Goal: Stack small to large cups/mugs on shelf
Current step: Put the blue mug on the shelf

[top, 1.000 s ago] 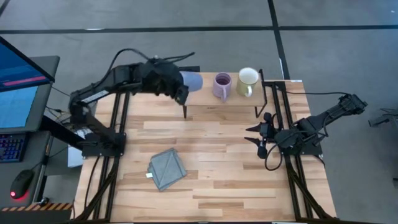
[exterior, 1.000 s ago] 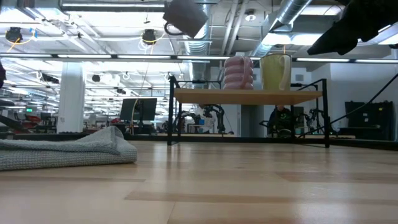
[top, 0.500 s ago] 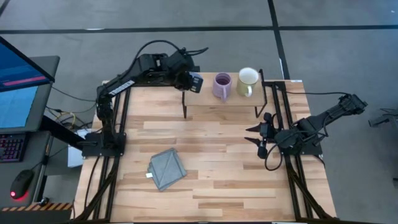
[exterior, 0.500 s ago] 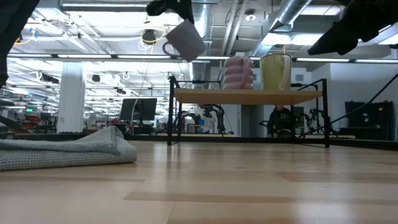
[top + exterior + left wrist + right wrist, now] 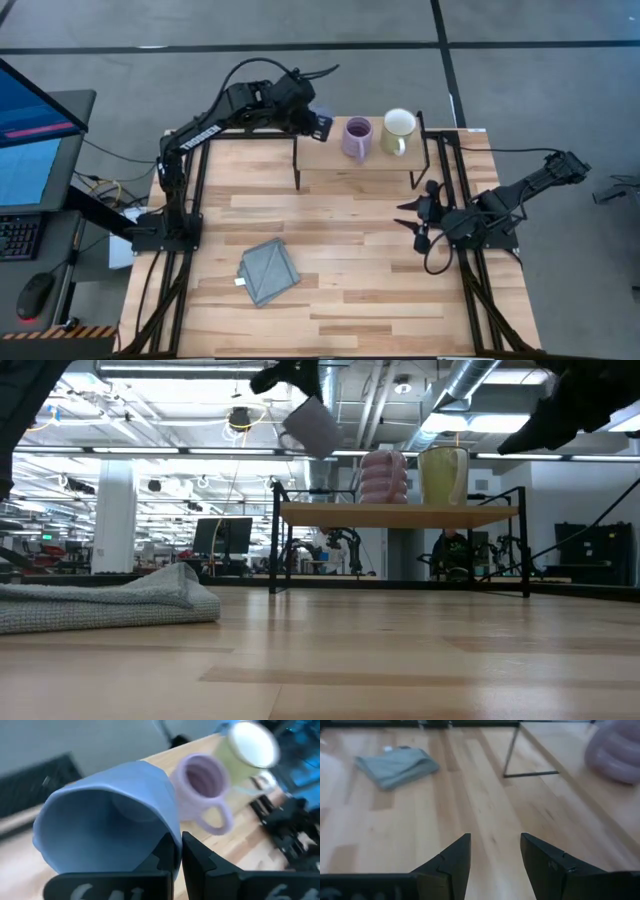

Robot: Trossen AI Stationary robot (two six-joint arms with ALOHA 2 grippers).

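Blue mug (image 5: 107, 820): pinched at its rim by left gripper (image 5: 176, 851), tilted, above shelf (image 5: 375, 168) far left end. Right gripper (image 5: 492, 852): spread, empty, table's right.

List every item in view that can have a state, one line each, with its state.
Blue mug: held tilted in the air over the shelf's left end.
Lavender mug: upright on the shelf.
Cream mug: upright on the shelf, beside the lavender one.
Shelf: standing on the table, two mugs on it.
Cloth: folded, lying on the table.
Left claw: shut on the blue mug's wall.
Right claw: open, empty, high over the table.
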